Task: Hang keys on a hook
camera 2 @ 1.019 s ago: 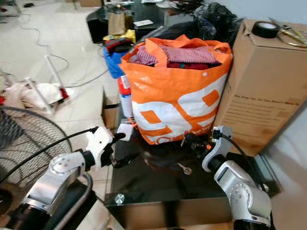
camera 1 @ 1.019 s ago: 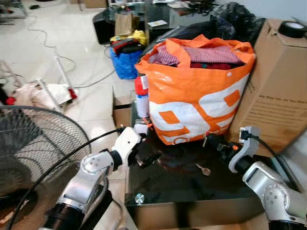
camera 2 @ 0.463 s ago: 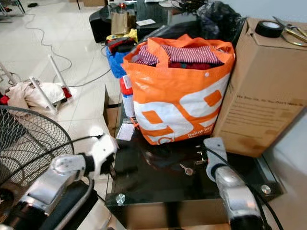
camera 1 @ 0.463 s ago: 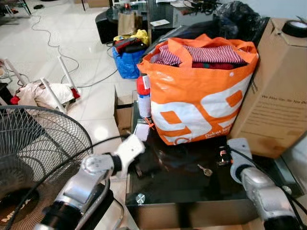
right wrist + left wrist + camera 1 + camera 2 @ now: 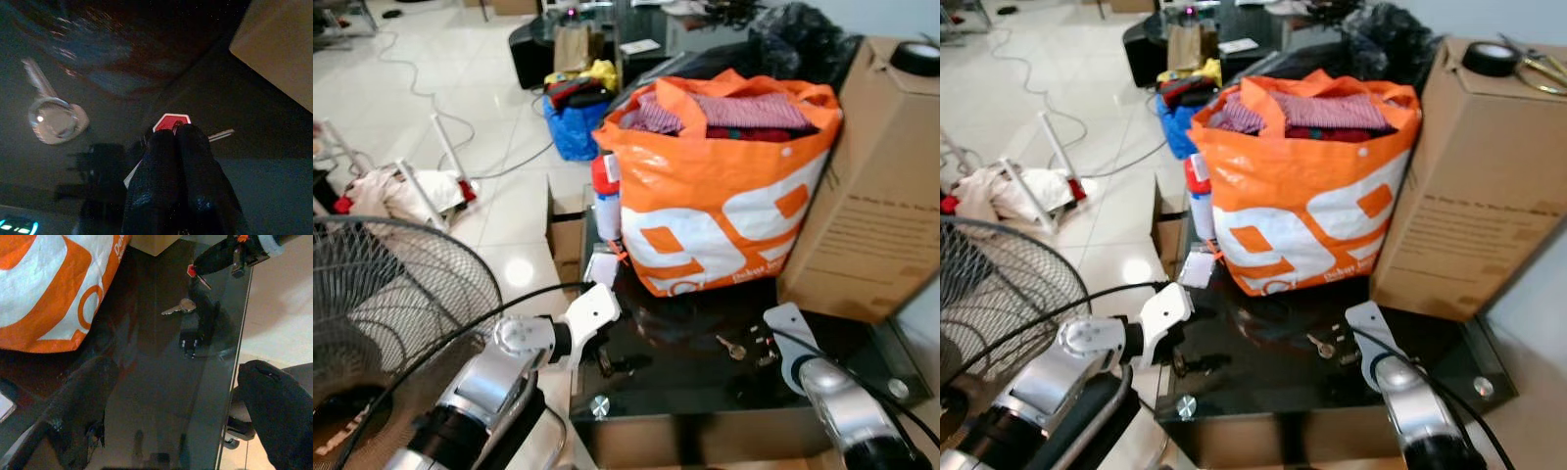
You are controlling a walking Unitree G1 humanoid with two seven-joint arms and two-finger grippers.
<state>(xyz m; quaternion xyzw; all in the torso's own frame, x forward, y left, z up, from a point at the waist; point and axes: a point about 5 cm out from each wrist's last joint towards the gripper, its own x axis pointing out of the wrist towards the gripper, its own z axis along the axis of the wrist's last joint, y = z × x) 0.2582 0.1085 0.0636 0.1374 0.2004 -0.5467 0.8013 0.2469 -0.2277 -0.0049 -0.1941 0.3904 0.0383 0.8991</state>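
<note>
A wire-guard fan (image 5: 382, 313) is seen at about 8 o'clock in the head view. Beside it, the left arm is bent forward from about 7 o'clock, its white wrist angled toward the near left edge of the dark glass table (image 5: 705, 387). The left gripper (image 5: 612, 362) is held high over that edge; in the left wrist view its two black fingers (image 5: 78, 406) are spread wide apart, with nothing between them.

Toward 12 o'clock on the table, an orange-and-white bag (image 5: 715, 196) stuffed with clothes is set, and a cardboard box (image 5: 871, 186) is placed at about 2 o'clock.

A silver key (image 5: 731, 347) lies flat on the glass just in front of the bag, near the table's middle, apart from both grippers.

The right arm is reached in from about 5 o'clock, wrist tilted down toward the glass. The right gripper (image 5: 175, 139) is pressed closed, fingertip to fingertip, on a red-tagged key (image 5: 171, 121) just beside the silver key.
</note>
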